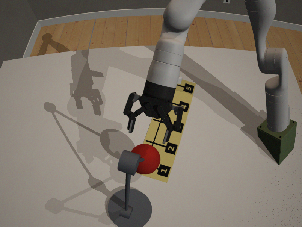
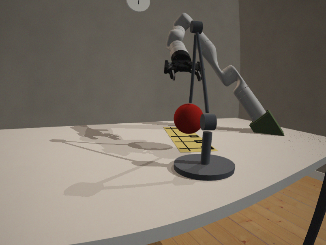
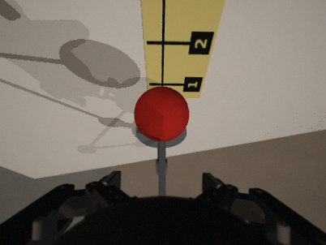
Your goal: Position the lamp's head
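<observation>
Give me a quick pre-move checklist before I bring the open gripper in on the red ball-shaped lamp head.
1. Black two-finger gripper open and holding nothing: ok.
2. Gripper apart from the red ball-shaped lamp head, hanging above it: ok.
3. Head near mark 1 at the near end of the yellow numbered strip, not yet at a farther mark: not ok.
4. Head off the bench, lamp standing on its round grey base: ok.
5. Thin grey lamp rods cross in front of the gripper in the exterior view; whether they block the approach: cannot tell.
6. Marks 1 and 2 readable in the wrist view: ok.
</observation>
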Available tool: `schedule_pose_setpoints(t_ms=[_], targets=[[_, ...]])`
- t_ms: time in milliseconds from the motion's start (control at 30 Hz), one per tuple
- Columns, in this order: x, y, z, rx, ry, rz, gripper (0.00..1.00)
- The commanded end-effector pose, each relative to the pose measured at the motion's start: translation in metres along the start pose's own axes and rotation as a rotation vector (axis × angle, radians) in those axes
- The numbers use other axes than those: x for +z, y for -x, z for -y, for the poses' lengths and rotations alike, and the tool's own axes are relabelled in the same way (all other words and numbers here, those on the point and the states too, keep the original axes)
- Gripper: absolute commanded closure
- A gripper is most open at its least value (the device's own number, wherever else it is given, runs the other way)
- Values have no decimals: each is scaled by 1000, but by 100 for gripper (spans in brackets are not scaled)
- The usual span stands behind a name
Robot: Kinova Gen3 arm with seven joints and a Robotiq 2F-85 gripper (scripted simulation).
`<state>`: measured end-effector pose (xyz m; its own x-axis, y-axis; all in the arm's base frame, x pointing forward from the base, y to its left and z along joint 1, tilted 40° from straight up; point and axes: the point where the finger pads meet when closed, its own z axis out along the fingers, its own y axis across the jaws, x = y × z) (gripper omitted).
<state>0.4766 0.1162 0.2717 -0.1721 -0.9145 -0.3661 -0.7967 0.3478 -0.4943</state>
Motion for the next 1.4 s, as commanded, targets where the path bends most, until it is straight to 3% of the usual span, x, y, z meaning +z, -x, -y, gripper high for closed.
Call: schedule_pose_setpoints(t_ms=[0,367,1367], targets=[[-15,11,0,-10,-6,18,0],[-57,0,1,0,-3,6,0],[-64,12,-1,-3,9,-11,0]])
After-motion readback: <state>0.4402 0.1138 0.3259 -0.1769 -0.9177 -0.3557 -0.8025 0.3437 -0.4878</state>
